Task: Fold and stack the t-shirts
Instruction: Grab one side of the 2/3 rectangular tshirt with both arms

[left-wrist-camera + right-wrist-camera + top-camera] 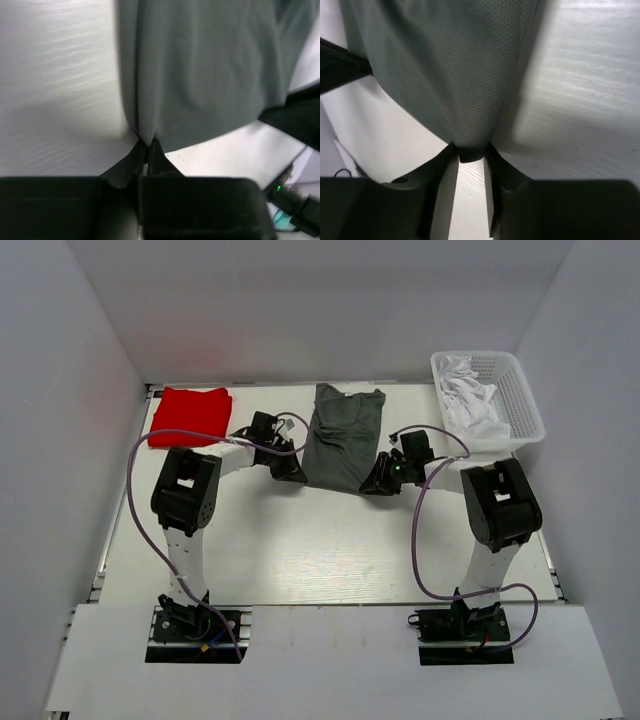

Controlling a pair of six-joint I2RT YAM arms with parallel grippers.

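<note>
L gripper (pixel 147 145) pinching grey t-shirt (pixel 343 435) at near hem corner; R gripper (pixel 471 150) straddling other corner, prob. clamping it.

White-linked arms (pixel 185 550) with black joints, black left hand (pixel 146 150) and right hand (pixel 470 155), looping purple cables (pixel 414 540).

Grey t-shirt (pixel 200 75): far end near table's back edge

No writing, label, brand mark, number or sign could be read in any view. The grey t-shirt (pixel 343 435), the red t-shirt (pixel 190 416), the white basket (pixel 527 402) and the bench (pixel 300 550) showed plain surfaces. The arm housings were too dark and small to tell any marking.
</note>
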